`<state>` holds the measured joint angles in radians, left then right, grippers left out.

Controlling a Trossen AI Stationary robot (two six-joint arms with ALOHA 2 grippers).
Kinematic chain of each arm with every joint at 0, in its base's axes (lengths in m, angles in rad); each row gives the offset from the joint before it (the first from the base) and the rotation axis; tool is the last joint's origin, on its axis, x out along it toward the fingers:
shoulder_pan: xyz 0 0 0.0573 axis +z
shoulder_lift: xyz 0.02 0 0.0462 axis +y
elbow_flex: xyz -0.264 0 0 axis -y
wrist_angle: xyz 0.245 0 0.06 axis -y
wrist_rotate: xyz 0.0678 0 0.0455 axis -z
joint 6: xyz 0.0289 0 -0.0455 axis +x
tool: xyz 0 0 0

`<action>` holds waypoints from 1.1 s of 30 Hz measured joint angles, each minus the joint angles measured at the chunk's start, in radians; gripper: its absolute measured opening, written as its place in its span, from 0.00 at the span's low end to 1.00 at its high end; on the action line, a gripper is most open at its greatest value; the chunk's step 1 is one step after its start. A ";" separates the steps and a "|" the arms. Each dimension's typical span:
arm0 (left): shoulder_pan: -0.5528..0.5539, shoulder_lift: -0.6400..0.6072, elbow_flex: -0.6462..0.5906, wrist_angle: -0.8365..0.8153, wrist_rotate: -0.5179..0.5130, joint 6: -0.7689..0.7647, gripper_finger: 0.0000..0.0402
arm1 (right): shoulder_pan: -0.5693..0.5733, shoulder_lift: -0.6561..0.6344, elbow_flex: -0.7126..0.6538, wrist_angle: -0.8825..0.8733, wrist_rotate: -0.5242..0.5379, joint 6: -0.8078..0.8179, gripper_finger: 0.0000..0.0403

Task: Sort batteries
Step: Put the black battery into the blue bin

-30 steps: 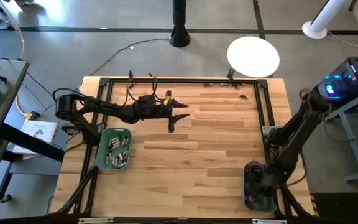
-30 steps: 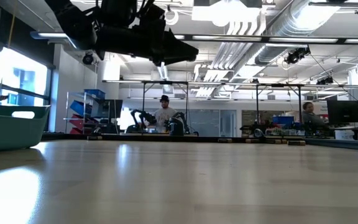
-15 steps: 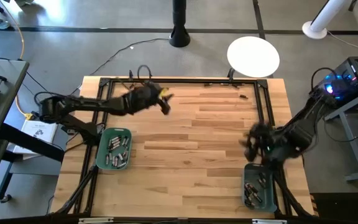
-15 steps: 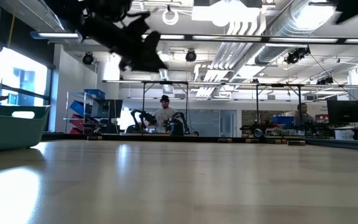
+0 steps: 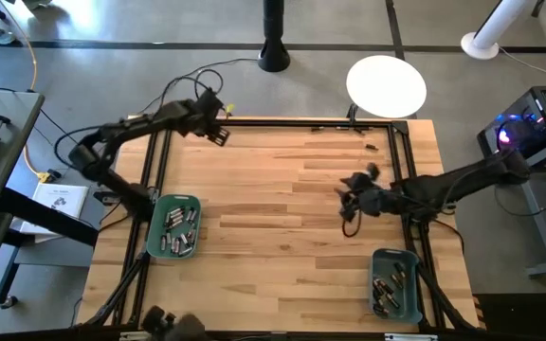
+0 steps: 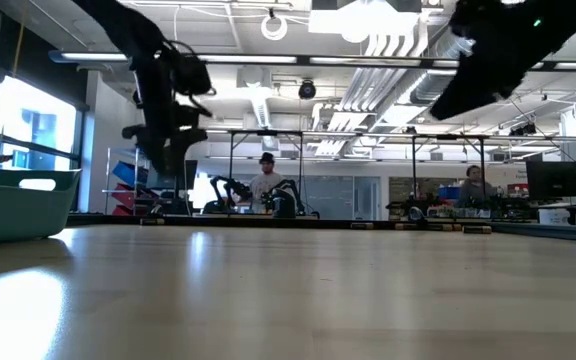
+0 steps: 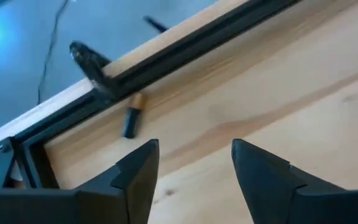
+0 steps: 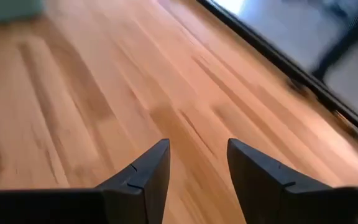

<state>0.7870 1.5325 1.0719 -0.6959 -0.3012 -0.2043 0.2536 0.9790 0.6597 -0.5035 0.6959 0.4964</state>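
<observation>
A lone battery (image 7: 131, 117), dark with a coppery end, lies on the wood beside the black frame rail at the table's far-left corner. My left gripper (image 7: 194, 149) hovers open just short of it, seen at the far-left corner (image 5: 218, 133) from above. Several batteries lie in the left teal bin (image 5: 173, 227) and in the right teal bin (image 5: 393, 282). My right gripper (image 5: 349, 210) hangs open over bare wood right of centre, its fingers apart in the right wrist view (image 8: 197, 152). Both grippers are raised above the table in the low view.
A black frame rail (image 5: 282, 123) runs round the tabletop. A small dark piece (image 5: 372, 147) lies near the far-right rail. Cables (image 5: 188, 85) trail off the far-left corner. A white round disc (image 5: 387, 85) and a black post base (image 5: 273, 57) stand beyond the far edge. The left bin's wall (image 6: 18, 205) shows low.
My left gripper has swung from the table's middle to the far-left corner, turning toward the rail. My right gripper has risen out of the right bin at the near-right corner and travelled toward the far edge and the table's middle.
</observation>
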 joint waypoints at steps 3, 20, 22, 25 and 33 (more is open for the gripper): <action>0.085 0.062 0.013 -0.025 0.071 0.030 0.53 | -0.080 0.018 -0.105 0.351 -0.051 -0.240 0.38; 0.284 0.304 0.013 0.081 0.198 0.131 0.49 | -0.339 0.036 -0.186 0.782 -0.296 -0.513 0.38; 0.291 0.306 0.014 0.083 0.199 0.137 0.48 | -0.339 0.036 -0.186 0.782 -0.296 -0.513 0.38; 0.286 0.293 0.013 0.061 0.201 0.135 0.46 | -0.339 0.036 -0.186 0.784 -0.296 -0.513 0.38; 0.236 0.190 0.012 0.054 0.182 0.210 0.44 | -0.351 0.036 -0.186 0.791 -0.296 -0.512 0.38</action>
<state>1.0226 1.7227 1.0843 -0.6422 -0.1194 0.0061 -0.0976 1.0153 0.4736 0.2873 0.3996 -0.0157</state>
